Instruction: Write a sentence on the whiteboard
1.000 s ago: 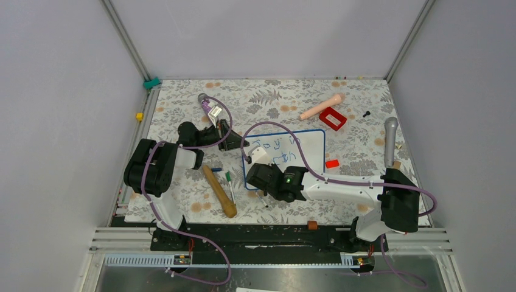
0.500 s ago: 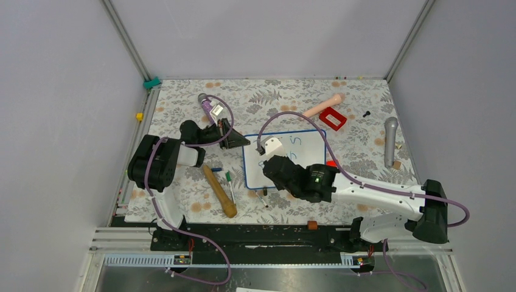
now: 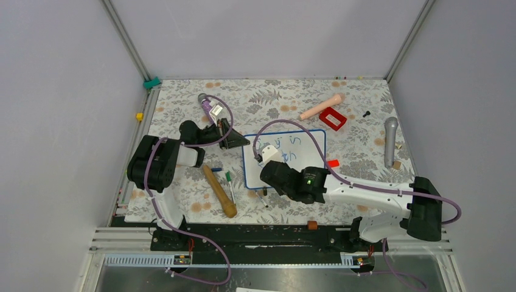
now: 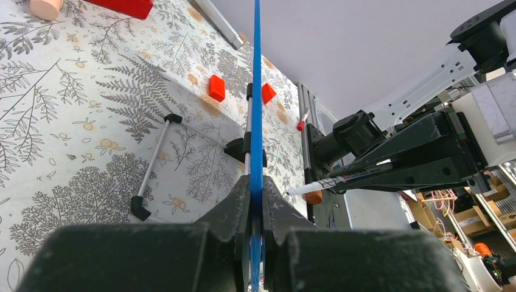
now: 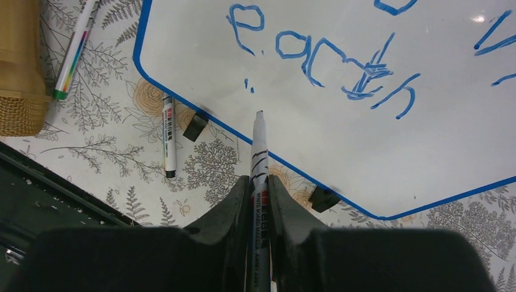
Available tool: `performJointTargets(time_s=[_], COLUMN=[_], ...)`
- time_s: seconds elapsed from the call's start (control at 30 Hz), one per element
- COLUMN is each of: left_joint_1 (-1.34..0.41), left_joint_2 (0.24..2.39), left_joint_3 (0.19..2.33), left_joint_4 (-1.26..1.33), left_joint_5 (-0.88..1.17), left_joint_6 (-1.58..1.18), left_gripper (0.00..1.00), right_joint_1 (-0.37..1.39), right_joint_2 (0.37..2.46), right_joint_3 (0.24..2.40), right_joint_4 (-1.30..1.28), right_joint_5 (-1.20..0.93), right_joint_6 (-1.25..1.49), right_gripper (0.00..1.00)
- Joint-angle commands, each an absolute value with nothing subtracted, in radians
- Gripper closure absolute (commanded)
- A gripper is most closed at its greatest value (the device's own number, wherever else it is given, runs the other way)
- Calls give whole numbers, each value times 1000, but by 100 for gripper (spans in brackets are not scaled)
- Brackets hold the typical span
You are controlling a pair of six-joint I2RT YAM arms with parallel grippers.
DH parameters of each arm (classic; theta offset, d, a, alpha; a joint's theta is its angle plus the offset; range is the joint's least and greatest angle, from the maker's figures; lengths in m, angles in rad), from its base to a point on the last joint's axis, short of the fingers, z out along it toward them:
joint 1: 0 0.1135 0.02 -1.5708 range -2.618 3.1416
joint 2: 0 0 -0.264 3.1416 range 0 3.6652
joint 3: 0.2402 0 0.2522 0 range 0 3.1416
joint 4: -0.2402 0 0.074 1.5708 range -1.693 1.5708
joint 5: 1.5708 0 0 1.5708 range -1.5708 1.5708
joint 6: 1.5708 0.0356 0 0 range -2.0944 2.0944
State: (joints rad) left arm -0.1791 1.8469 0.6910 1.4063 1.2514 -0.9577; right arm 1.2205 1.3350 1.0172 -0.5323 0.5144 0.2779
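Right claw (image 5: 260,182) clamped on marker (image 5: 259,146), tip aimed straight ahead at whiteboard (image 5: 426,152), bare patch just below the writing (image 5: 322,61); left claw (image 4: 255,188) pinches board's edge (steadying it, likely)

The whiteboard (image 5: 201,55) is shiny white with a blue frame, and its 2 feet (image 5: 195,126) are black. The letters (image 5: 316,58) are blue. The table (image 3: 274,97) has grey ferns and orange flowers. The marker (image 5: 259,152) is white with black print.

whiteboard (image 3: 311,153) centre, microphone (image 3: 390,141) to its right
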Motion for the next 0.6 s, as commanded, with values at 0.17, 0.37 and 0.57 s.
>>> performJointTargets(time_s=[0.17, 0.37, 0.57], left_joint_1=[-160, -162, -164], left_joint_2=[1823, 1818, 1814], left_joint_3=[683, 676, 674], left_joint_4=[1465, 1468, 1469], left_joint_5=[1154, 1168, 1175], left_joint_6=[-943, -929, -926], left_gripper=[100, 100, 100], right_joint_1=[1173, 1174, 1185], right_joint_2=[1354, 1405, 1451], right_joint_3=[1080, 1097, 1120], right_joint_4=[-514, -507, -516], right_joint_5=[485, 437, 437], right_joint_6=[232, 250, 255], right_gripper=[100, 100, 100])
